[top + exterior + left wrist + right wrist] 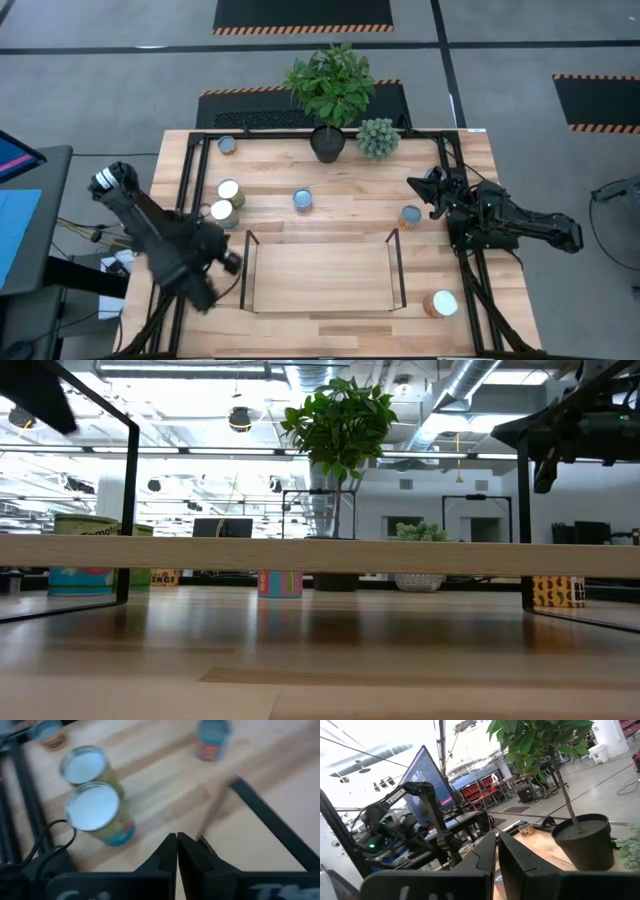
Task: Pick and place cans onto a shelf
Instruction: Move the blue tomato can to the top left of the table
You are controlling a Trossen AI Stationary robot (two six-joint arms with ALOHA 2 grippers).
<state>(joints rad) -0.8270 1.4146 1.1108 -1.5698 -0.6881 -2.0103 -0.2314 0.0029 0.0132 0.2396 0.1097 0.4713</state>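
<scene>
The shelf (320, 275) is a low light-wood board with dark wire frames at its short ends, at the table's near middle. Several cans stand upright on the tabletop: two white-topped ones (229, 190) (222, 211) at the left, a pale-blue one (229, 145) at the far left, one (303, 200) in the middle, one (410, 216) at the right and one (440, 303) at the near right. My left gripper (232, 262) is shut and empty beside the shelf's left frame, near the two white-topped cans (95, 807). My right gripper (415, 185) is slightly open and empty, raised above the table's right part.
A dark plant pot (327, 143) with a leafy plant and a small pale-green plant (378, 138) stand at the far edge. Black frame bars run along the table's left and right sides. Bare wood lies between the cans and the shelf.
</scene>
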